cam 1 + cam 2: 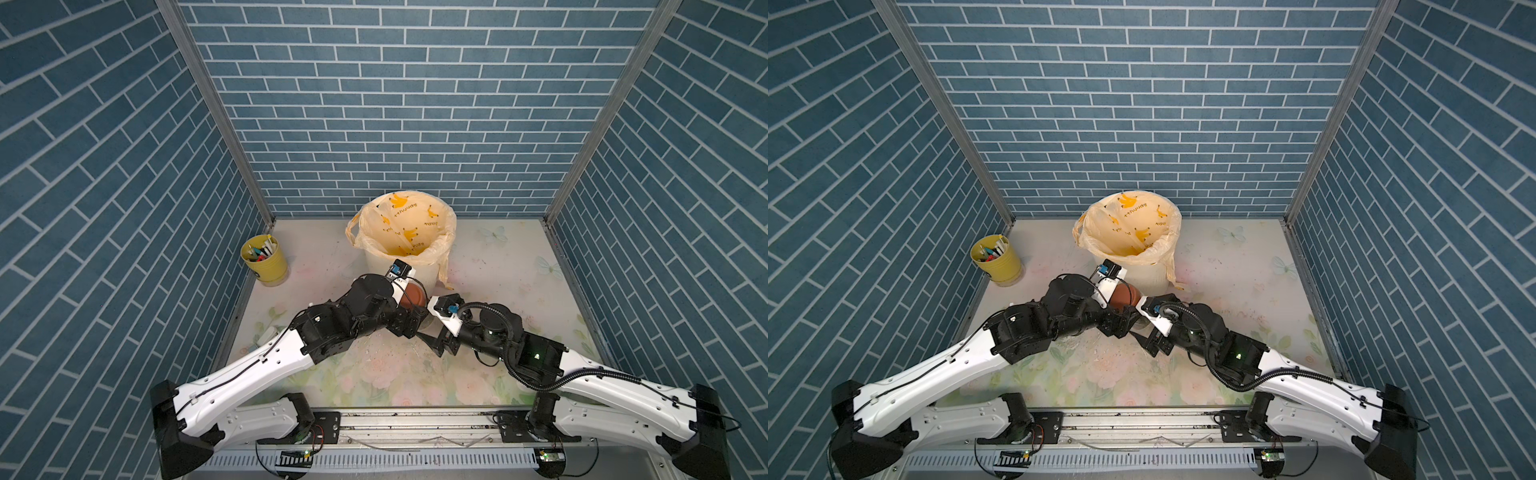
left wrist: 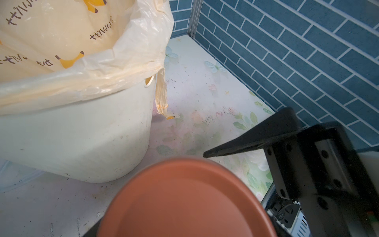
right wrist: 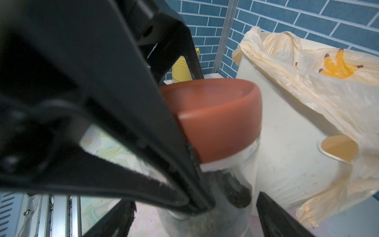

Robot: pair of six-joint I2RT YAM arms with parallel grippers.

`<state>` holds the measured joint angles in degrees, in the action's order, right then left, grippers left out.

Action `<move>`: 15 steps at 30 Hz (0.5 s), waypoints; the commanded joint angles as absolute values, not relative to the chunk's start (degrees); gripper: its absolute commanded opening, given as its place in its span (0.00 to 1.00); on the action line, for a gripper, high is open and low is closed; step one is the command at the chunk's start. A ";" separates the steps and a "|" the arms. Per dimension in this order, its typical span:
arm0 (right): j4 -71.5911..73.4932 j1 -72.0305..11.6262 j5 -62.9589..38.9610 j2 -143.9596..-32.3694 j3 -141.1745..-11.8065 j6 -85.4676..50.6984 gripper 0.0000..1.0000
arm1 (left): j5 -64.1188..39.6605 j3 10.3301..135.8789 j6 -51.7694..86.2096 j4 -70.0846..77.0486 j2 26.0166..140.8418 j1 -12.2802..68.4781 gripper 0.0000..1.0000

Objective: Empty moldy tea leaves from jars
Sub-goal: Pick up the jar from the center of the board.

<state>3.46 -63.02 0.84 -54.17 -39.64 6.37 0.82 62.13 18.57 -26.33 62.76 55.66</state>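
Note:
The jar, clear glass under a reddish-brown lid (image 1: 413, 295) (image 1: 1124, 296), is just in front of the bin. In the right wrist view its glass (image 3: 225, 217) shows dark moldy tea leaves (image 3: 235, 188) clumped inside. My left gripper (image 1: 415, 309) is shut on the jar, and one black finger (image 3: 164, 164) lies along the glass. The lid (image 2: 184, 201) fills the near part of the left wrist view. My right gripper (image 3: 194, 207) stands open around the jar's lower body, with a gap beside one finger (image 3: 114, 219).
The cream bin (image 1: 432, 270) (image 2: 82, 133) with a banana-print bag (image 1: 405, 224) stands right behind the jar. A yellow cup of pens (image 1: 266, 266) sits at the back left. Dark crumbs and white bits dot the floral table (image 1: 498, 282).

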 commanded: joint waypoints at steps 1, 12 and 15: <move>7.64 -63.43 0.91 -55.66 -39.60 8.00 0.93 | -1.54 63.95 19.02 -22.71 62.27 55.05 0.00; 10.80 -63.34 3.14 -58.51 -39.47 7.83 0.86 | -4.33 63.72 20.02 -22.08 61.25 54.73 0.00; 11.33 -63.33 3.94 -58.49 -39.34 7.64 0.71 | -4.98 63.42 20.07 -22.28 61.08 54.72 0.00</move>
<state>8.32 -63.07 2.02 -58.28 -39.57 6.31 -3.05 62.13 19.11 -26.28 62.70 54.85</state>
